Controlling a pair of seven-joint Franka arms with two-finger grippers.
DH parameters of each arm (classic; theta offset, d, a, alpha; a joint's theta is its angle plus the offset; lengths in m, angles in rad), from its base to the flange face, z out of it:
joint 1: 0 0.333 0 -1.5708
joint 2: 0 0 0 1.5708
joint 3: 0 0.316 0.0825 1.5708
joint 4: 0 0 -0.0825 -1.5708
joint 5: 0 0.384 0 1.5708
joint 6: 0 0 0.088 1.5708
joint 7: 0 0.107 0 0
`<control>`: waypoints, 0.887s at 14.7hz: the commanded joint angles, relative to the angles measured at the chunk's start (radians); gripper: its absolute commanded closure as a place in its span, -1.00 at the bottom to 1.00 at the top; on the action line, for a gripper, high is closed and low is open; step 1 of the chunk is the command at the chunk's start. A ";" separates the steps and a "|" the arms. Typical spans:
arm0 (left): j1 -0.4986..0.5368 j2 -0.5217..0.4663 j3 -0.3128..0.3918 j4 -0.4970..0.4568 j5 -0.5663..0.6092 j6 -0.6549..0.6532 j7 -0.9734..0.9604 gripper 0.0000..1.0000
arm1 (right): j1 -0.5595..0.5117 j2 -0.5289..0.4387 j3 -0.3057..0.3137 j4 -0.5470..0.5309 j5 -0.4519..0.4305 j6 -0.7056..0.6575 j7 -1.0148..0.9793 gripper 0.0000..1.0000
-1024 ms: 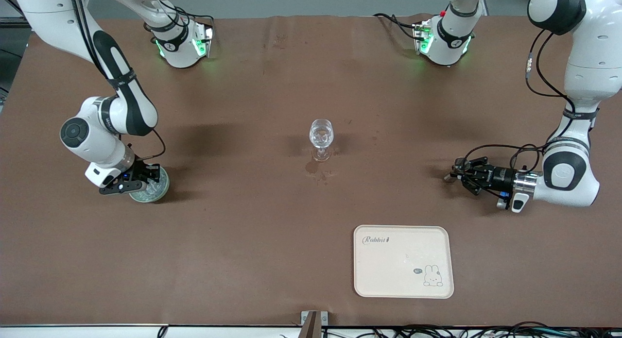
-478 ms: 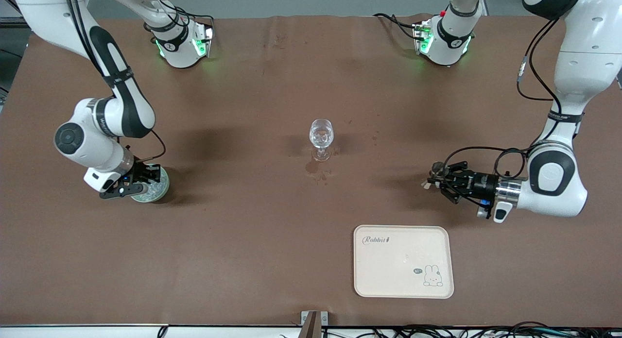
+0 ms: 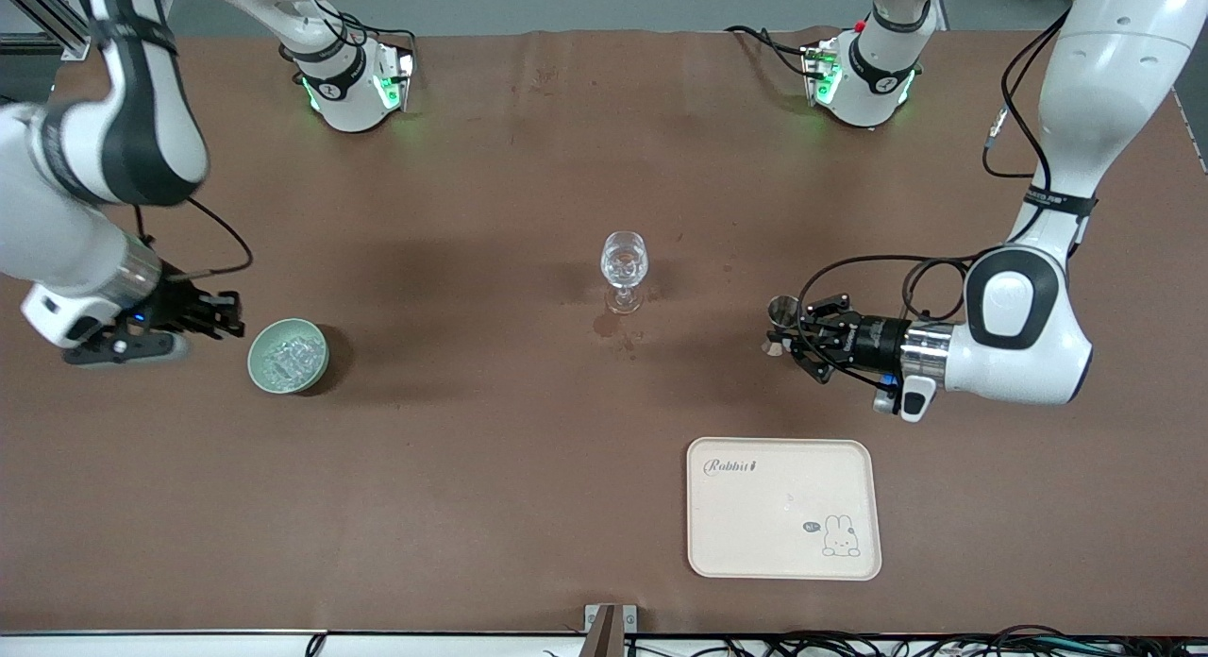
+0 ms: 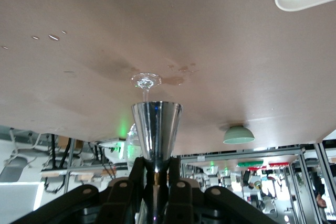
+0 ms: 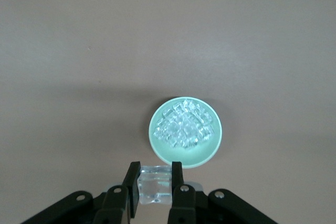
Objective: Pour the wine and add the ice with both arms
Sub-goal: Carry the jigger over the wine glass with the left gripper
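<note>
We see the ice as small clear cubes heaped in a pale green bowl on the counter, toward the right arm's end. One cube is now clamped between the fingers of the right end effector, which has lifted off the bowl and hangs above the counter just beside it; a second ago it was down at the bowl. So we judge the ice pick done and the carry to the wine glass ahead. The glass stands mid-counter, clear, well apart from the bowl. The left end effector, closed on a small metal cup, has moved closer to the glass, over the counter near a cream tray.
</note>
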 commanded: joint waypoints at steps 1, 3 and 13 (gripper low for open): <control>-0.009 -0.102 -0.033 -0.103 -0.018 0.067 -0.055 0.99 | -0.010 -0.049 0.005 0.089 -0.002 -0.127 0.078 0.99; -0.027 -0.136 -0.054 -0.118 -0.013 0.075 -0.084 0.99 | -0.038 -0.054 0.004 0.180 -0.005 -0.236 0.079 0.99; -0.213 -0.259 -0.062 -0.192 0.103 0.197 -0.334 0.99 | -0.098 -0.047 0.002 0.352 -0.071 -0.388 0.118 0.99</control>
